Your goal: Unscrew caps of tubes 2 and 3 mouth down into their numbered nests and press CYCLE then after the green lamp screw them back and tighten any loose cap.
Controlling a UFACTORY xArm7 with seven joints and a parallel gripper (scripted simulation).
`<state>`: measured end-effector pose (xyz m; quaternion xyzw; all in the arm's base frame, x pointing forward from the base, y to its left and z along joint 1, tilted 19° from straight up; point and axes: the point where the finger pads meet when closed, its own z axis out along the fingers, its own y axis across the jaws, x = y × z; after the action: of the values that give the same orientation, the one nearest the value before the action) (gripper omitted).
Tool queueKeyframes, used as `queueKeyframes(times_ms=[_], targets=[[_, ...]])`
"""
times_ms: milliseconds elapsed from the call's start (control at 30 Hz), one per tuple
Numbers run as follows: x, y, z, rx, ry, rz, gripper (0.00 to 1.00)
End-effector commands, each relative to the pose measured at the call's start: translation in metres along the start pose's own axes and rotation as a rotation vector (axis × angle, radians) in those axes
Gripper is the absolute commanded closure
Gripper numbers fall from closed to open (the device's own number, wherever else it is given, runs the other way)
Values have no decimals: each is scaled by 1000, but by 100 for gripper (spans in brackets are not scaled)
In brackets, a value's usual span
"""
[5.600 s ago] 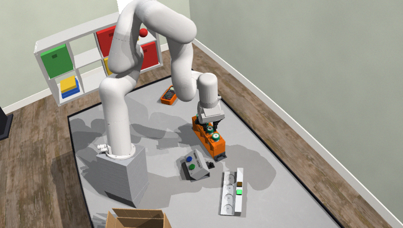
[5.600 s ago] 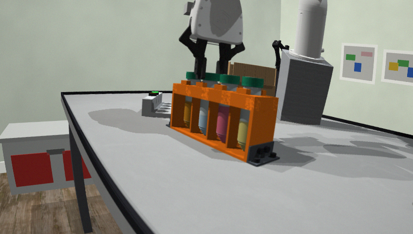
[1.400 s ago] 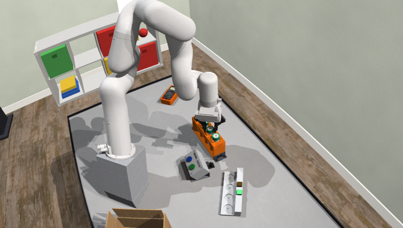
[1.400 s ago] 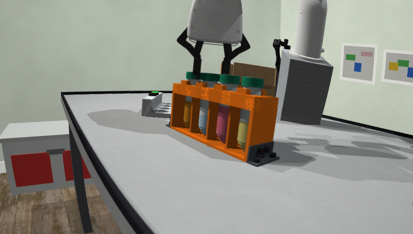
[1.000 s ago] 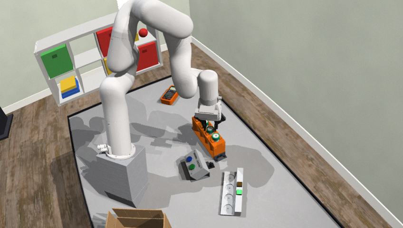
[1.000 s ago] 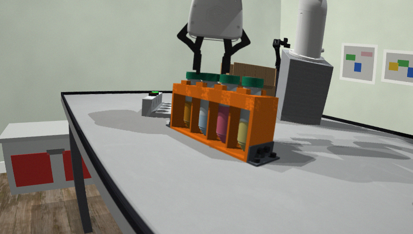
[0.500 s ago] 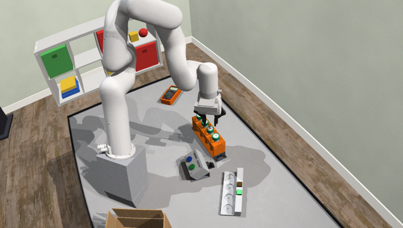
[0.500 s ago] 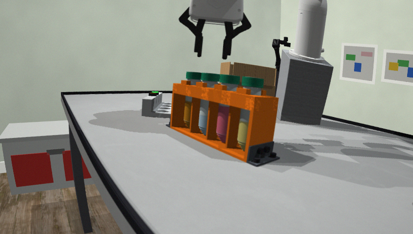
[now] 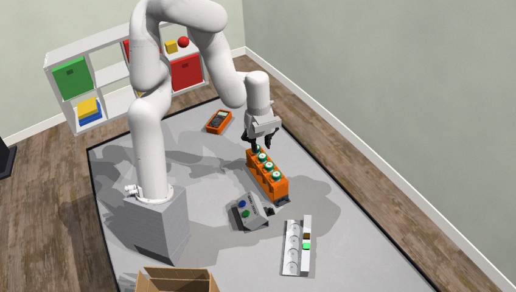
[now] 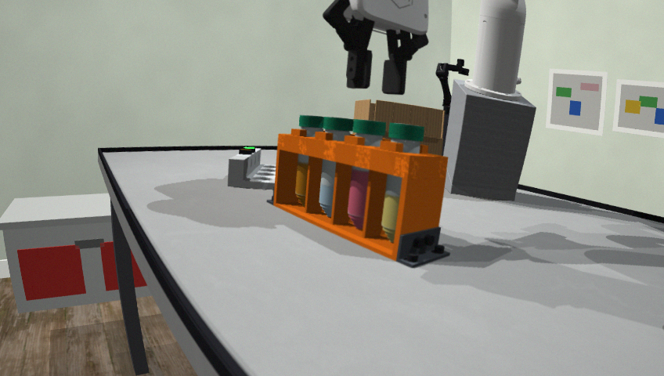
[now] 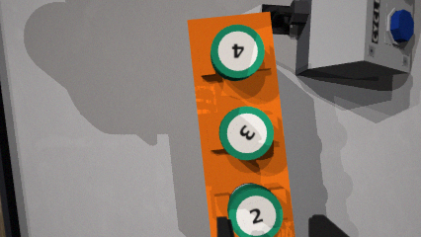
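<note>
The orange decapping rack (image 9: 267,174) holds four tubes, and each carries its green cap. The wrist view shows cap 4 (image 11: 237,51), cap 3 (image 11: 245,132) and cap 2 (image 11: 255,215) seated in a row. My gripper (image 10: 375,77) hovers well above the caps at the rack's tube 1 and 2 end. It is open and holds nothing. In the wrist view cap 2 lies between my fingertips, closer to the left one. The cap tray (image 9: 296,247) has empty nests, and its green lamp (image 9: 306,246) is lit.
The key housing (image 9: 250,211) with the blue key (image 9: 242,203) and green key (image 9: 246,213) stands beside the rack's tube 4 end. An orange multimeter (image 9: 218,121) lies behind the rack. An open cardboard box (image 9: 177,280) sits at the front edge.
</note>
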<state>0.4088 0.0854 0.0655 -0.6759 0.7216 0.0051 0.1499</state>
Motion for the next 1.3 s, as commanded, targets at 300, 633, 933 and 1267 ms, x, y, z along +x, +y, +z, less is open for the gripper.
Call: queueKeyframes(times_ms=[300,633,933,1267], targets=[[-47,3,-3,16,-19,-340,54],[-47,2,18,16,-19,-340,54],[-47,2,33,16,-19,-340,54],[-48,2,34,16,-19,-340,54]])
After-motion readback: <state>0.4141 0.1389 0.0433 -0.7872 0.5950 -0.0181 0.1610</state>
